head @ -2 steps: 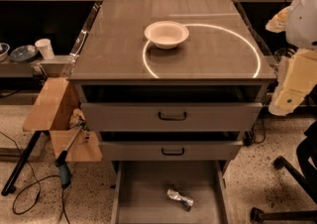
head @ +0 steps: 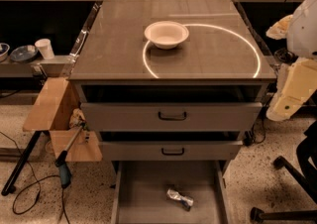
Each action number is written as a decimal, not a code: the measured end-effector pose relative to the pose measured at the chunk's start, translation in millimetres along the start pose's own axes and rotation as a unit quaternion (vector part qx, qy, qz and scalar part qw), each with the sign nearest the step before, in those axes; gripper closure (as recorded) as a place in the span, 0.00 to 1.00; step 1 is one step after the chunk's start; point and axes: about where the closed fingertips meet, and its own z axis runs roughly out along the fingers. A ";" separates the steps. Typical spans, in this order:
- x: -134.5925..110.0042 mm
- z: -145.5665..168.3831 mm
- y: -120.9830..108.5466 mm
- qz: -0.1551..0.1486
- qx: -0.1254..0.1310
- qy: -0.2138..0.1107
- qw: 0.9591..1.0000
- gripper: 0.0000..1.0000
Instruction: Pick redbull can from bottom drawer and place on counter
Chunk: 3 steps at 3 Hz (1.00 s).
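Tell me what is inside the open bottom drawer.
One redbull can lies on its side on the bottom drawer floor. The drawer's back is hidden under the drawer above, its front cut off. The gripper shows at right.

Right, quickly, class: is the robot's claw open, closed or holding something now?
Claw: open; its pale parts show at the right edge.
The redbull can lies unheld in the bottom drawer.

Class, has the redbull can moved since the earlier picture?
No. The redbull can lies at the same spot on the bottom drawer floor; the gripper is at the right edge.
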 end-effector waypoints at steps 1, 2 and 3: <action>5.0 10.6 2.8 0.009 -0.007 -0.015 1.000 0.00; 12.3 22.2 4.4 0.022 -0.019 -0.039 0.999 0.00; 18.7 35.9 9.1 0.030 -0.034 -0.056 0.997 0.00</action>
